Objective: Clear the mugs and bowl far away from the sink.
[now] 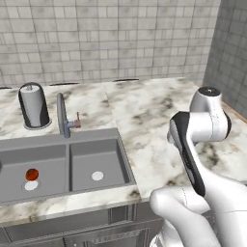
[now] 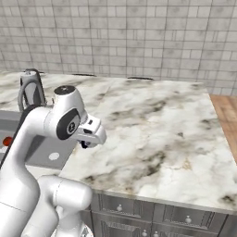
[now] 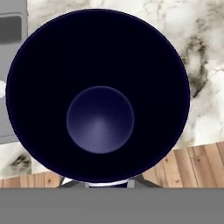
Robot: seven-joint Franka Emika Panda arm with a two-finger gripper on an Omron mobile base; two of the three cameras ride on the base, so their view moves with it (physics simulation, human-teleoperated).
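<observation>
A mug (image 3: 100, 118) with a dark navy inside sits right under the hand in the hand view, seen straight down into its round bottom. My gripper (image 2: 85, 143) hangs over the marble counter (image 2: 152, 125) just right of the sink (image 1: 67, 166), near the counter's front edge. It is shut on the mug's handle, and its fingers are hidden behind the mug. The grey double-basin sink also shows in the right base view (image 2: 51, 155) and at the hand view's left edge (image 3: 13, 26). The bowl is out of view.
A small red ball (image 1: 32, 174) lies in the sink's left basin. A curved tap (image 1: 61, 116) and a tall black-and-white cylinder (image 1: 34, 106) stand behind the sink. A wide stretch of marble runs to the right, ending at the wooden floor (image 2: 227, 115).
</observation>
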